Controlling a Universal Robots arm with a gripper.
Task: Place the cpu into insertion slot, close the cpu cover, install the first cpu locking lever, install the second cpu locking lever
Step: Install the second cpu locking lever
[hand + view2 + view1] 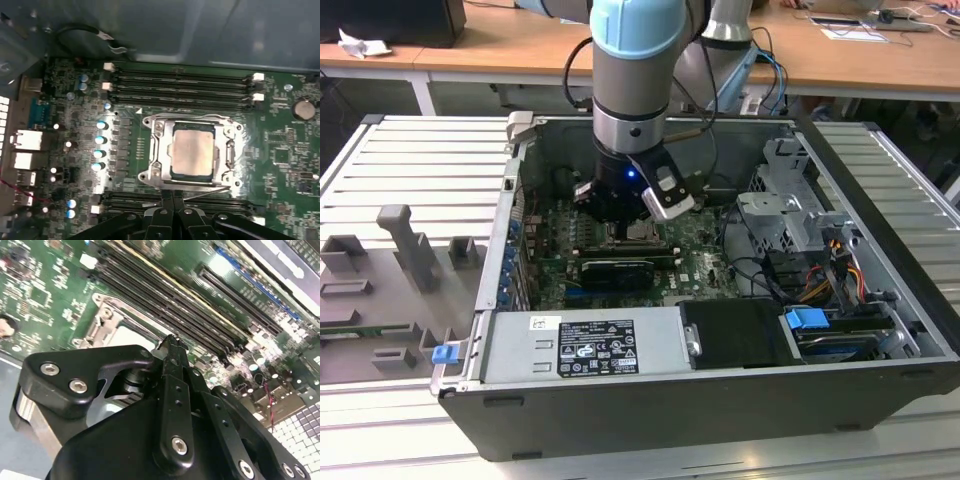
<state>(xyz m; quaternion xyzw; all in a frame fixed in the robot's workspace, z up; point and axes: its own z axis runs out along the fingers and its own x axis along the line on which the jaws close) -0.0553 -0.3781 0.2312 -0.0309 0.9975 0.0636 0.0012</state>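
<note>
Exterior view first: the pale blue and grey arm reaches down into the open black metal computer case [720, 420], which lies on a ribbed aluminium tabletop [410, 170]. The black gripper [625, 228] hangs just above the green motherboard [695, 265], right over the socket area. A flat silver power supply box [585, 345] sits along the near wall of the case.

Second wrist view now: the matte black, bolted fingers [172, 390] are pressed together at their tips, closed on nothing, poised just over the silvery metal socket frame [107, 322]. Long dark memory slots [165, 295] run beside it.

First wrist view: there is the cpu [193, 150], a small flat square chip with a dull silver-tan top, lying seated in the socket. The cpu cover [156, 145], a thin silvery square frame, lies flat around it. The closed fingertips [170, 200] sit just beside the socket's edge, near a thin wire lever [200, 187].
</note>
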